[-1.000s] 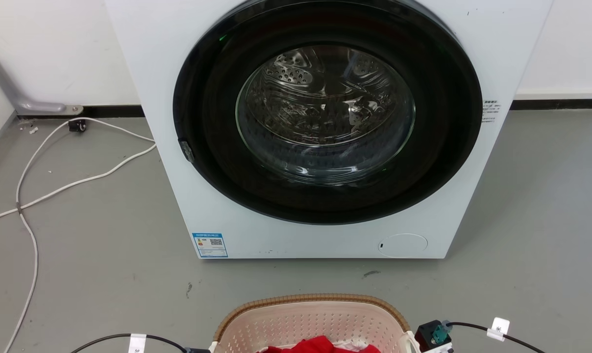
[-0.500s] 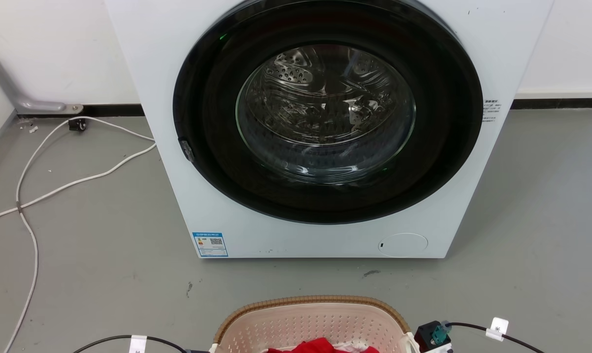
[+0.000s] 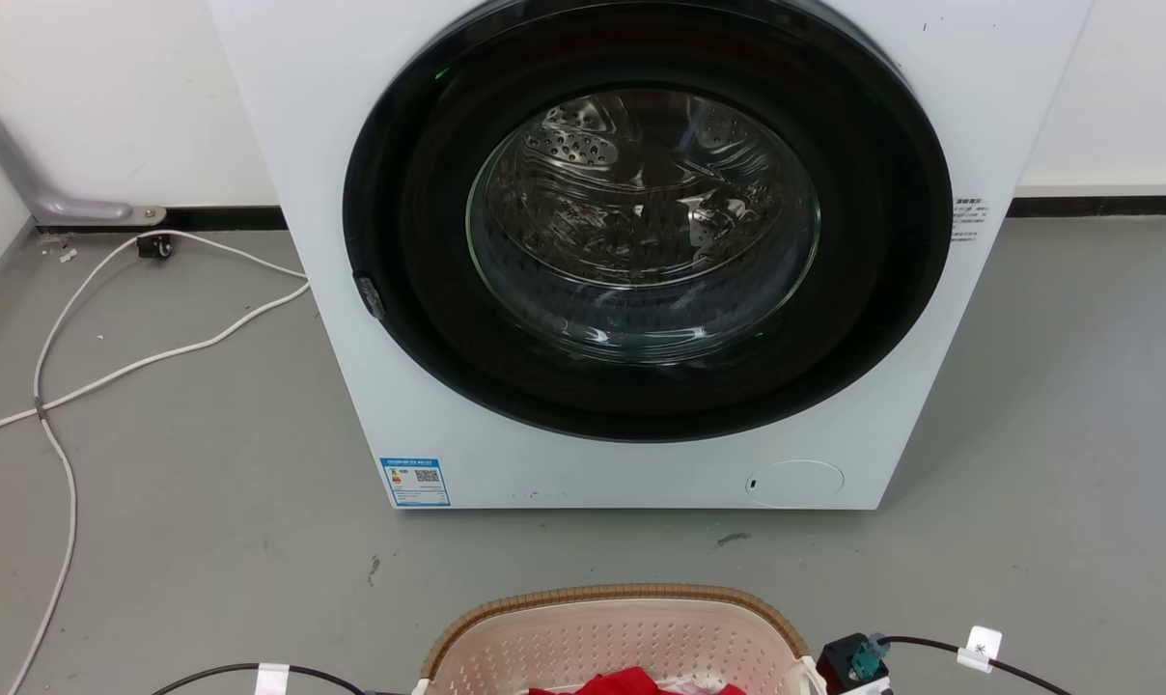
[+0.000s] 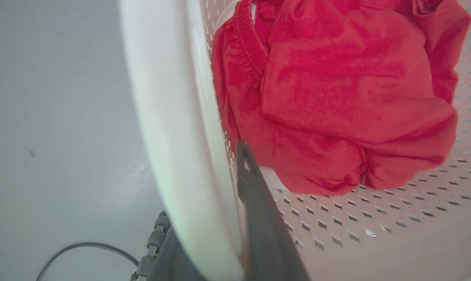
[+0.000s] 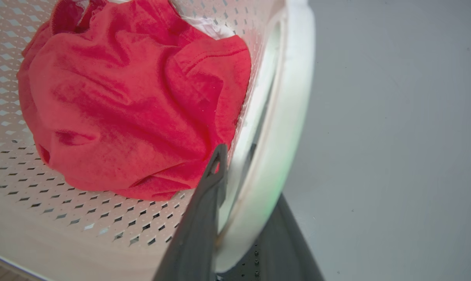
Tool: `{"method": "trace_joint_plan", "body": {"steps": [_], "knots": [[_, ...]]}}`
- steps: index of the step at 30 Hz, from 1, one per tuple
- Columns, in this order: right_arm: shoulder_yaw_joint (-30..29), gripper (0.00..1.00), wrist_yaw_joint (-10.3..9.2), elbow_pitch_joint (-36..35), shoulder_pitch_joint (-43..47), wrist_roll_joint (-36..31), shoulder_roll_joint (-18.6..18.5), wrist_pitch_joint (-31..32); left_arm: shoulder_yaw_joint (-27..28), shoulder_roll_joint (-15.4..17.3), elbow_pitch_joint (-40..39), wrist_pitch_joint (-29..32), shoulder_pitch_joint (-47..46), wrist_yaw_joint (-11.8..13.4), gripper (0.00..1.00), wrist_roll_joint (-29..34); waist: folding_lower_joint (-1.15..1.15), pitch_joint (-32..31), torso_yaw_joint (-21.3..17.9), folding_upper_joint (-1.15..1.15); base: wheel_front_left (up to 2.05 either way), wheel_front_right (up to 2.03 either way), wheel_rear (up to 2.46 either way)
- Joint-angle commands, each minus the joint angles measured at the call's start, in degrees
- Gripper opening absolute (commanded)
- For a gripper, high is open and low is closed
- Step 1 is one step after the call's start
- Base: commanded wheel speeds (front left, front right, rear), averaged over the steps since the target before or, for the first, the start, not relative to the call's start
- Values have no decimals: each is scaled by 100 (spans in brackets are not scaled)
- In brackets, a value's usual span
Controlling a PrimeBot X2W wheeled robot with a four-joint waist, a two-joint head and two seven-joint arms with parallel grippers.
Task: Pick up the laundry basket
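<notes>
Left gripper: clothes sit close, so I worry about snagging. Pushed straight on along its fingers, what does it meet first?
Probably the red garment: the left gripper straddles the basket handle, and its inner finger points right at the cloth, depth unclear.

The laundry basket point(image 3: 622, 632) now sits slightly lower in the head view than before, and less red cloth point(image 3: 631, 683) shows.

White washer point(image 3: 332, 145) on grey floor point(image 3: 207, 541).
</notes>
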Motion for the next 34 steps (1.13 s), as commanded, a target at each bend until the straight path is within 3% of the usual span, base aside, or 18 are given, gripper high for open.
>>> {"method": "trace_joint_plan", "body": {"steps": [1, 34], "knots": [[39, 0, -6, 33, -123, 21, -99, -25, -41, 66, 9, -41, -67, -24, 0, -14, 0, 5, -3, 0, 0, 0, 0], [452, 0, -6, 72, -149, 411, -132, -61, -420, 108, 29, -90, -90, -24, 0, -328, 0, 11, 17, 0, 0, 0, 0]]}}
